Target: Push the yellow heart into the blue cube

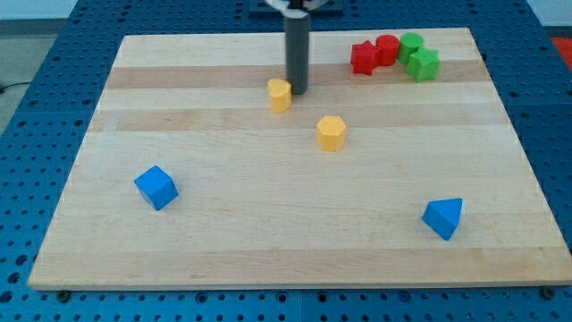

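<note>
The yellow heart (280, 94) lies on the wooden board at upper middle. My tip (297, 92) stands just to the heart's right, touching or nearly touching it. The blue cube (156, 188) sits at the lower left of the board, well apart from the heart, down and to the left of it.
A yellow hexagonal block (331, 133) lies right of and below the heart. A blue triangular block (443, 217) is at the lower right. Two red blocks (374, 53) and two green blocks (418, 56) cluster at the upper right. The board (268, 241) rests on a blue perforated table.
</note>
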`<state>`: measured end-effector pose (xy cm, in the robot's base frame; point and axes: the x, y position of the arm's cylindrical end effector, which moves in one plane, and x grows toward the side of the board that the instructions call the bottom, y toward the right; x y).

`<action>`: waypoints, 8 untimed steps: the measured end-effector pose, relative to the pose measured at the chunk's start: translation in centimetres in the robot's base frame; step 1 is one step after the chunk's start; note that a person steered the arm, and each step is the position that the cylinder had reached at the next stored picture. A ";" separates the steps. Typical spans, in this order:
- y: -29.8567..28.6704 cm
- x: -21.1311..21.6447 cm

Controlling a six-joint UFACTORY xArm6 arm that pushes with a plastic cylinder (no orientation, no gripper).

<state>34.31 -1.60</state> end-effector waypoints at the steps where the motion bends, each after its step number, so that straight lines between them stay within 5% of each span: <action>1: -4.3 4.0; 2: -9.1 6.5; 6: -20.7 1.9; 8: -21.9 7.4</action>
<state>41.71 -23.51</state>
